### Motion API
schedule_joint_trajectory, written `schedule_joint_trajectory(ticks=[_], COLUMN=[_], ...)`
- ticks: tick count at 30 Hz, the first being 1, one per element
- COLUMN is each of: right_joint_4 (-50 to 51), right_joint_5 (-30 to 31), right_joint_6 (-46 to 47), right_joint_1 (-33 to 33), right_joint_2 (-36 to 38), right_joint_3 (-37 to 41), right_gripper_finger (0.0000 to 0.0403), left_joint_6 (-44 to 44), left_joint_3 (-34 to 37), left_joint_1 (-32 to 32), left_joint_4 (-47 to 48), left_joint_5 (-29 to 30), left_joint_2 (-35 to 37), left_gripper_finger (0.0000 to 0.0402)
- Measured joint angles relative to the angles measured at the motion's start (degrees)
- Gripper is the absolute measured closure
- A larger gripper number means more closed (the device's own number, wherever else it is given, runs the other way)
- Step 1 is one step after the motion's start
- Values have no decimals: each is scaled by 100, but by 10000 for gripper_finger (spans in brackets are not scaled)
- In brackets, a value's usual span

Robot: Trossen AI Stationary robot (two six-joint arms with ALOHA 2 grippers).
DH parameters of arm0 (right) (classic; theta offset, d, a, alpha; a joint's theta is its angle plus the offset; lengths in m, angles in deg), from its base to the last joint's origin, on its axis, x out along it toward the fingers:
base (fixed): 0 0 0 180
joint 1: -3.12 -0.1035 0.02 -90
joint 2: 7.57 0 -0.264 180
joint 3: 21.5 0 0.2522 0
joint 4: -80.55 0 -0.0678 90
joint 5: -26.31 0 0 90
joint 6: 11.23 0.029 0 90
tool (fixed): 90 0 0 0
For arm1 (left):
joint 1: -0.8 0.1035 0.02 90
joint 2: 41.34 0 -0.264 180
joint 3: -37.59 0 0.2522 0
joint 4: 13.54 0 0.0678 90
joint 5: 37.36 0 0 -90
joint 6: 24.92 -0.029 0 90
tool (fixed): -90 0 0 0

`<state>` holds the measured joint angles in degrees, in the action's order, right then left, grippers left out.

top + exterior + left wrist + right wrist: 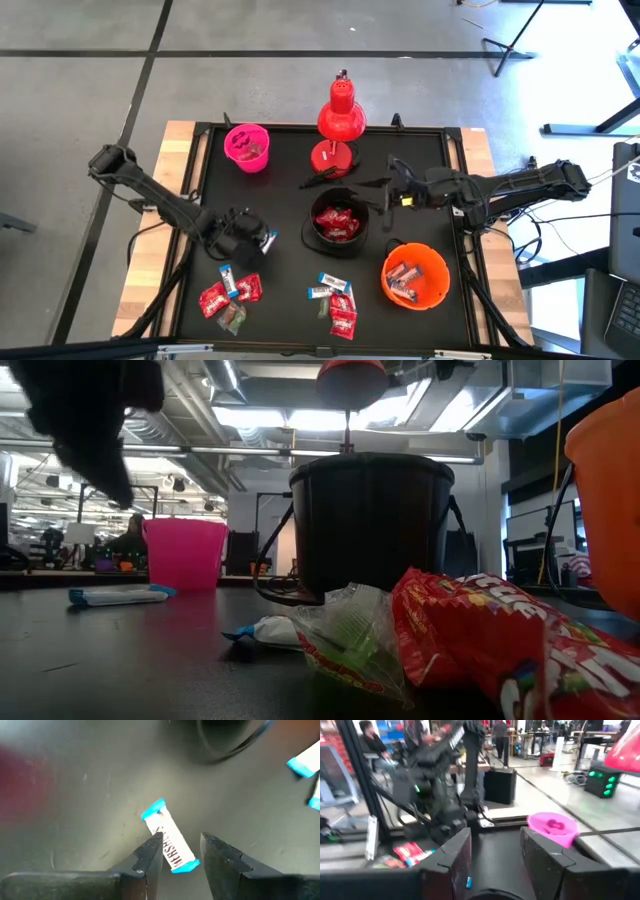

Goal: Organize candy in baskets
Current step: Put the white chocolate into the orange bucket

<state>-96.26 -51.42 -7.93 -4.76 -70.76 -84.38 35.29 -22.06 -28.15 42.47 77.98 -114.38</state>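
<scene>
I'm hovering the left tool [180,851] open right over a white-and-blue candy [170,841] lying flat on the bench [75,820], with the bar sitting between the fingers. So I'm at the pick step. Next I'm guessing it needs a drop and squeeze, then a carry to the orange basket [415,276]. Right tool [495,855] is waiting open over the black basket [338,224].

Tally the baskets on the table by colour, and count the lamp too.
Pink basket: 1
Black basket: 1
Orange basket: 1
Red desk lamp: 1
Total: 4
</scene>
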Motion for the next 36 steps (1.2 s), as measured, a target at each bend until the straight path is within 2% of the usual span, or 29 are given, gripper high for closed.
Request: schedule_joint_trajectory(ticks=[2,5,9,18,26,30,36], right_joint_4=[-52,-158,-242,-68,-35,-40,-46], right_joint_5=[-21,55,-73,-240,-208,-315,-325], right_joint_6=[240,298,311,753,829,707,694], right_joint_1=[0,2,2,2,1,2,2], right_joint_2=[2,-40,-180,-496,-969,-1010,-1008], right_joint_3=[0,0,-2,-2,0,0,0], right_gripper_finger=[235,235,235,235,235,235,235], left_joint_6=[-26,-562,-964,-1701,-2453,-2897,-3084], left_joint_3=[245,542,760,800,803,800,800], left_joint_1=[-65,-183,-342,-565,-566,-566,-566], left_joint_4=[-254,-677,-761,-724,-931,-1210,-1251], left_joint_5=[-4,-126,-312,-297,-260,-265,-254], left_joint_2=[0,0,-2,-147,-707,-924,-1097], left_gripper_finger=[279,279,279,279,279,279,279])
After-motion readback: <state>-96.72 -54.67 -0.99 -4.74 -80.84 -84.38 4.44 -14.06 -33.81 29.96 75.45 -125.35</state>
